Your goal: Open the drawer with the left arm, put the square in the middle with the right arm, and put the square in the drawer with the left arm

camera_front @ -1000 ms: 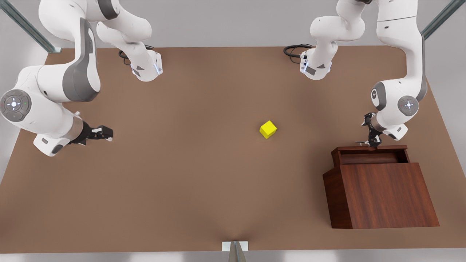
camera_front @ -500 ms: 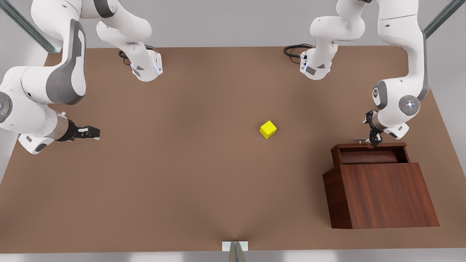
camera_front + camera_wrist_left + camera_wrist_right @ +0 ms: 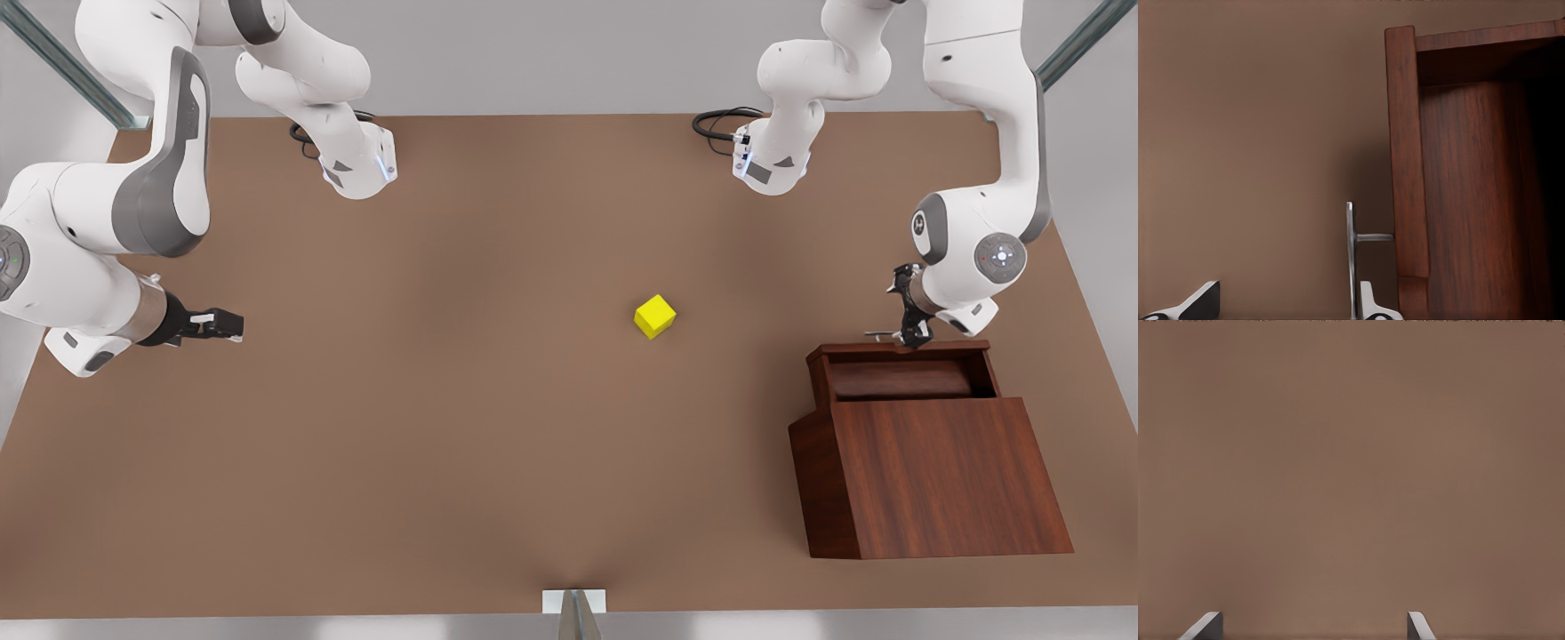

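The yellow square (image 3: 654, 316) rests on the brown tabletop (image 3: 498, 427) near the middle, with no gripper near it. At the front view's right stands the wooden cabinet (image 3: 942, 471), its drawer (image 3: 898, 349) partly pulled out. My left gripper (image 3: 909, 333) is at the drawer's silver handle (image 3: 878, 335). In the left wrist view the handle (image 3: 1350, 260) stands between the open fingers of my left gripper (image 3: 1286, 301), close against one fingertip (image 3: 1370, 303), beside the drawer's front panel (image 3: 1406, 167). My right gripper (image 3: 233, 326) waits low at the front view's far left, open (image 3: 1311, 623) over bare table.
The two arm bases (image 3: 356, 169) (image 3: 772, 169) stand at the table's back edge with black cables (image 3: 716, 120) beside both. A small white bracket (image 3: 574, 603) sits at the front edge. Wide bare tabletop lies between the square and the right gripper.
The drawer has slid a little farther out of the cabinet, and my left gripper moved back with the handle. My right gripper drew away toward the front view's left, then stopped.
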Robot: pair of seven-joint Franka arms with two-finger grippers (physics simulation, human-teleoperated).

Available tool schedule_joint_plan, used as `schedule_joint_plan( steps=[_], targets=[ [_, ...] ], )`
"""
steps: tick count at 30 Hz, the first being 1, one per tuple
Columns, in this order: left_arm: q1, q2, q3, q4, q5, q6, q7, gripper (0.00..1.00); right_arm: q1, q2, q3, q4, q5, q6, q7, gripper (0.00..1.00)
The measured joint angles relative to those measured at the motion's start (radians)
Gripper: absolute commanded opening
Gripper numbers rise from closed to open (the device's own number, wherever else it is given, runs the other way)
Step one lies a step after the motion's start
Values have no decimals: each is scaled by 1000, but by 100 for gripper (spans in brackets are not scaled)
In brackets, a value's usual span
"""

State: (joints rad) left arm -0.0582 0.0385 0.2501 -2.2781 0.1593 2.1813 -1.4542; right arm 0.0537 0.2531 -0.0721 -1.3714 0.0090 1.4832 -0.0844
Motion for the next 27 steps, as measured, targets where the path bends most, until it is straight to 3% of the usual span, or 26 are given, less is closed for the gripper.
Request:
schedule_joint_plan(
  steps=[27],
  targets=[
    [1,-21,-4,-1,-8,-81,-6,100,-3,14,0,12,0,2,0,100]
  ],
)
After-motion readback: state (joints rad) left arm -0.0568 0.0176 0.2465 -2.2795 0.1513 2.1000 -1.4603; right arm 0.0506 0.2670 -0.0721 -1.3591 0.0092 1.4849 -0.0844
